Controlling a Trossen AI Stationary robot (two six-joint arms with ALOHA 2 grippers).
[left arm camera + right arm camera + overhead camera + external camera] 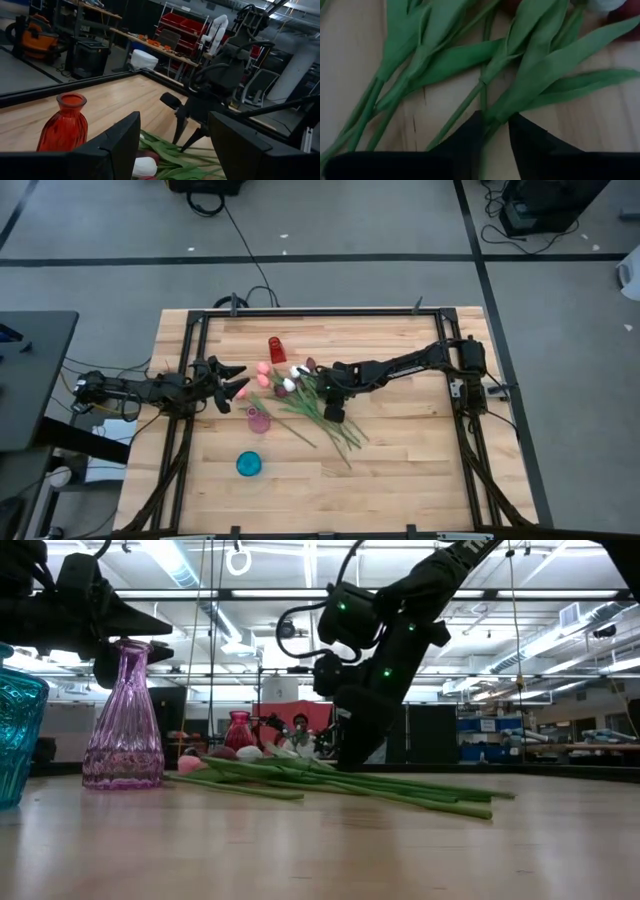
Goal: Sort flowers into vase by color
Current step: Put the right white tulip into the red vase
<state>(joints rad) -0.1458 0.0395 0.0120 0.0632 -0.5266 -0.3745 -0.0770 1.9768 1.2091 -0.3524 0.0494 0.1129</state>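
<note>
Right gripper jaws pinch a thin green stem among limp flowers; left gripper jaws gape

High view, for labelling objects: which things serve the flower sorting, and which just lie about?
Job:
flowers
red vase
pink vase
teal vase
right gripper, down on the stems
left gripper, open

Lying about:
floor cables

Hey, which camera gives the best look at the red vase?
The left wrist view: the red vase stands close, upright and unobstructed on the table. The high view shows it only from above, small, beyond the flowers. The low view shows it distant, partly hidden. The right wrist view misses it.
</note>
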